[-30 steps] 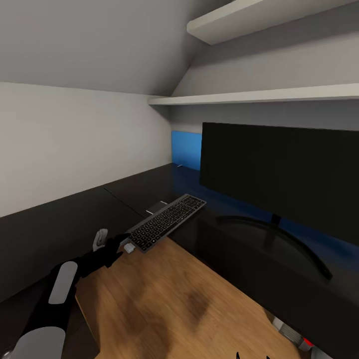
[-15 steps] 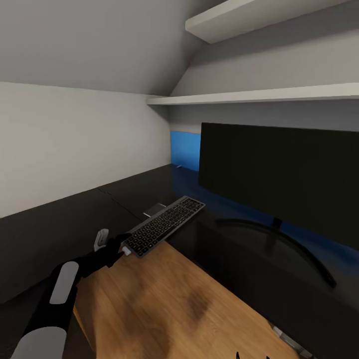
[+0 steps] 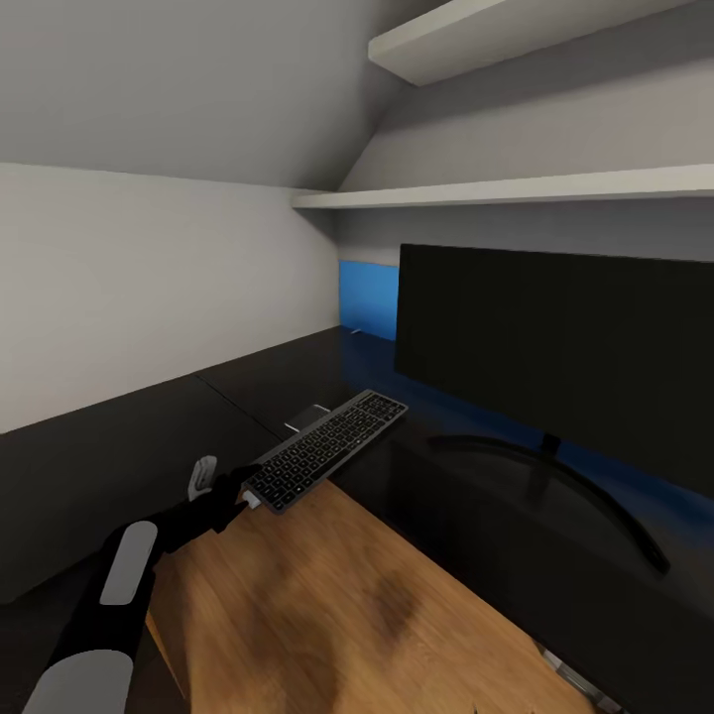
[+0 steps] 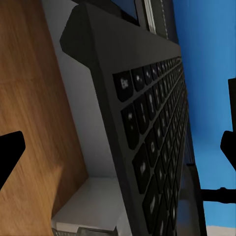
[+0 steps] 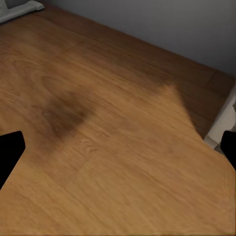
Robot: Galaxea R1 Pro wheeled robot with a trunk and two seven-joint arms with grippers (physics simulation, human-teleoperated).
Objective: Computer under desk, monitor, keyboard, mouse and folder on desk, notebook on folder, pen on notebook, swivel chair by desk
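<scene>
head view: the keyboard (image 3: 325,451) lies on the black desk (image 3: 119,446), set diagonally, its near corner jutting past the desk edge over the wood plank floor (image 3: 327,605). the left gripper (image 3: 236,493) sits at that near corner, arm reaching in from the lower left. the monitor (image 3: 555,352) stands on the desk to the right of the keyboard, black screen facing the camera, its thin curved stand (image 3: 555,474) below it. a bright blue panel (image 3: 369,296) shows behind the monitor's left edge; cannot tell what it is. two pale shelves (image 3: 516,186) run along the sloped wall above.

left wrist view: keyboard (image 4: 147,132) very close, black keys in rows, between the two dark fingertips (image 4: 11,153), which stand wide apart at the picture's edges. claw spread, not pinching the keyboard here.

right wrist view: plank floor (image 5: 113,132) below the right gripper (image 5: 118,152); fingertips (image 5: 10,150) dark at both edges, spread, nothing between them. grey wall (image 5: 162,24) beyond the floor.
</scene>
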